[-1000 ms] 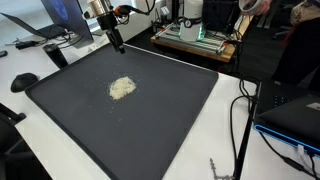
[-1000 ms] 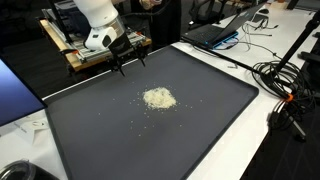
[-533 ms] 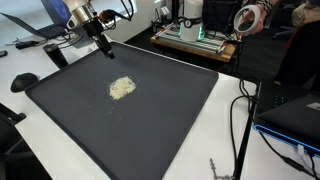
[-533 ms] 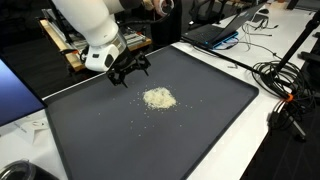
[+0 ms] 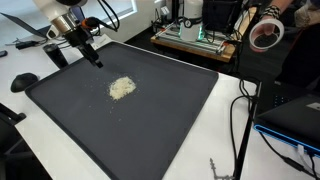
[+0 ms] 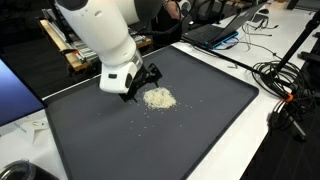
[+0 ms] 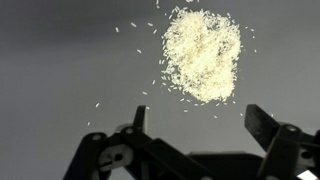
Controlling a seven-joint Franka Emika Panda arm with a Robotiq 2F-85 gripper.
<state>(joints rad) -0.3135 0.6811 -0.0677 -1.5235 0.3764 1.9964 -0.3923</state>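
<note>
White rice grains (image 7: 203, 55) are lying heaped beside the end effector (image 7: 197, 120) — fingers apart — where a low sweep risks scattering them.

Gripper base: in the wrist view the gripper (image 7: 200, 124) is cut off by the lower edge, and its dark linkage is blurred.
Pile top: ahead of the fingertips, the grain pile (image 7: 203, 52) stops just short of the upper edge.
Finger gap: in an exterior view the gripper (image 6: 142, 85) is partly hidden behind the white wrist housing (image 6: 118, 72).
Arm: above the gripper, the arm (image 5: 62, 12) is cut off by the top edge in both exterior views.
Grains: long white rice.
Mat: beneath the gripper, the black mat's (image 6: 205, 120) near corner is cut off by the bottom edge.
</note>
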